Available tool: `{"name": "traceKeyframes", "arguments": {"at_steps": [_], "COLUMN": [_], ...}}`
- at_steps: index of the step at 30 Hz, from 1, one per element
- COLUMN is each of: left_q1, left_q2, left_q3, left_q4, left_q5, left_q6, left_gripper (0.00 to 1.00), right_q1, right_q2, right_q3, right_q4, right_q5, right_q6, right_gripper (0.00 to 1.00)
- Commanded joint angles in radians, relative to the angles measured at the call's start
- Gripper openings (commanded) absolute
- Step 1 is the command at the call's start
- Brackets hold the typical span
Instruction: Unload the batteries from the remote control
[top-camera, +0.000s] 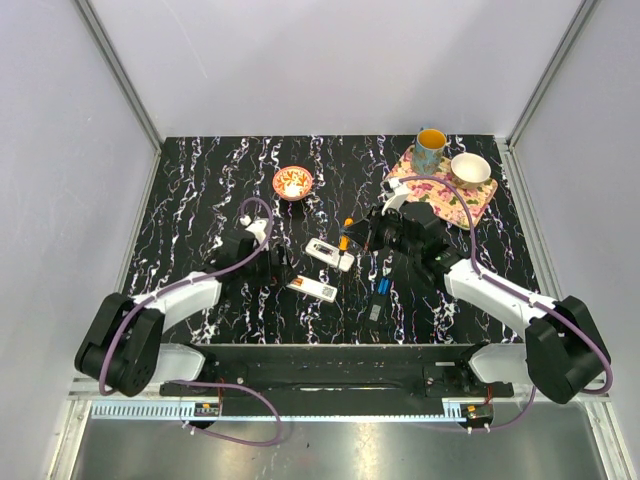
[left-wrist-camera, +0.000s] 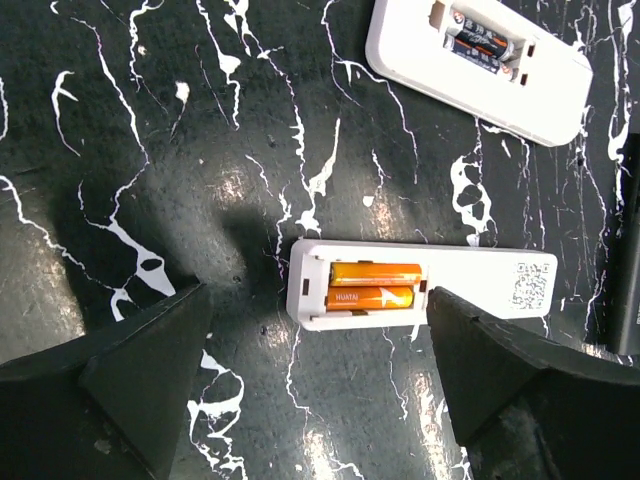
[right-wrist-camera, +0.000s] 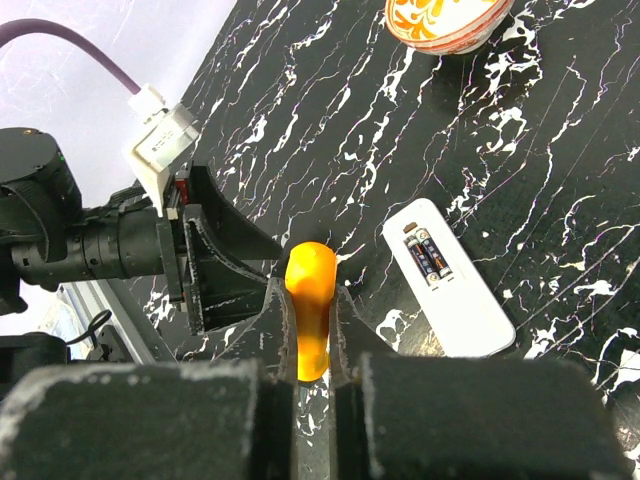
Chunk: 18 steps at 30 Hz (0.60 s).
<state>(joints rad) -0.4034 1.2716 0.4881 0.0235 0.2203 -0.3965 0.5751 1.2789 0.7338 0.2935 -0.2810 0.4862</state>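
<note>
Left claw (left-wrist-camera: 318, 293) hangs wide open over the remote (left-wrist-camera: 480, 285), ready to grab its orange batteries (left-wrist-camera: 375, 286). Right claw (right-wrist-camera: 310, 292) squeezes an orange stick (right-wrist-camera: 311, 262).

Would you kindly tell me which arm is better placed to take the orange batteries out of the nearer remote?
Left: the left pincer hovers open over that remote, jaws either side of the batteries. The right pincer is shut on an orange item.

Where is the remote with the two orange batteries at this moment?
In the left wrist view the remote lies on the table framed by the open left gripper, with the second white remote just beyond it.
</note>
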Motion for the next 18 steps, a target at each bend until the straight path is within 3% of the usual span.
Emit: {"name": "traceKeyframes", "arguments": {"at_steps": [1, 18], "left_q1": [0.006, -0.058], "left_q2": [0.060, 0.135], "left_q3": [0.061, -0.029], "left_q4": [0.067, 0.214], "left_q5": [0.004, 0.120], "left_q6": [-0.005, -0.077], "left_gripper": [0.93, 0.82], "right_q1": [-0.003, -0.003], "right_q2": [-0.030, -0.019], "right_q3": [-0.001, 0.001], "right_q4": [0.018, 0.018], "right_q5": [0.000, -0.024], "right_q6": [-0.003, 0.012], "right_gripper": [0.00, 0.00]}}
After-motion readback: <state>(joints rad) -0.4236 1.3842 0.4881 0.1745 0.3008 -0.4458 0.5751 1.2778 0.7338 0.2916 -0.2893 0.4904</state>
